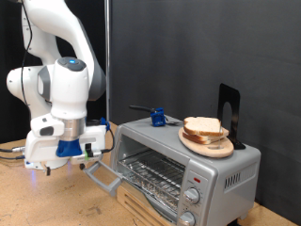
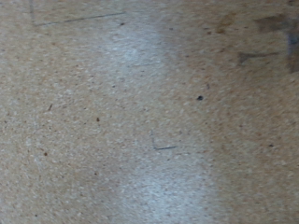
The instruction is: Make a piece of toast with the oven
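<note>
The oven [image 1: 221,174] is a silver-grey toaster oven at the exterior view's right. Its glass door [image 1: 105,173] hangs open and the wire rack [image 1: 155,173] inside shows. Two stacked slices of bread [image 1: 202,127], pale with a tan crust, lie on a round wooden plate [image 1: 209,145] on top of the oven. My gripper [image 1: 52,164] points down at the wooden table, to the left of the open door and close to its handle. Its fingers do not show in the wrist view, which holds only the bare tabletop [image 2: 149,112].
A blue-and-black tool [image 1: 157,117] lies on the oven's top to the left of the plate. A black stand [image 1: 229,113] rises at the oven's back right. The oven's round knobs [image 1: 193,194] face front. A black curtain closes off the back.
</note>
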Tool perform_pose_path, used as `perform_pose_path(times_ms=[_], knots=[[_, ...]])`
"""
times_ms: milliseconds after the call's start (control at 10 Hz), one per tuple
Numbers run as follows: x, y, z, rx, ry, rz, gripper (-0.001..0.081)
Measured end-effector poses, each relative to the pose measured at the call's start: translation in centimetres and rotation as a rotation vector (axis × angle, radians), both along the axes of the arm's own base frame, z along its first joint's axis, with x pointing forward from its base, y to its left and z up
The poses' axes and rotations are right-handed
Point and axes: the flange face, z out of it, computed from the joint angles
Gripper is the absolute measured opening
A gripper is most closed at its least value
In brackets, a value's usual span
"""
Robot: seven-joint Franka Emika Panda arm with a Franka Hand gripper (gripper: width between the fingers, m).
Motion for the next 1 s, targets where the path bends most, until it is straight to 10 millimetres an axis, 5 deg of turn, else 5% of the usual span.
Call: perform_pose_path(times_ms=[1000], knots=[[2.0,-2.1,-2.4,-0.003,-0.021,0.006,0.0807]])
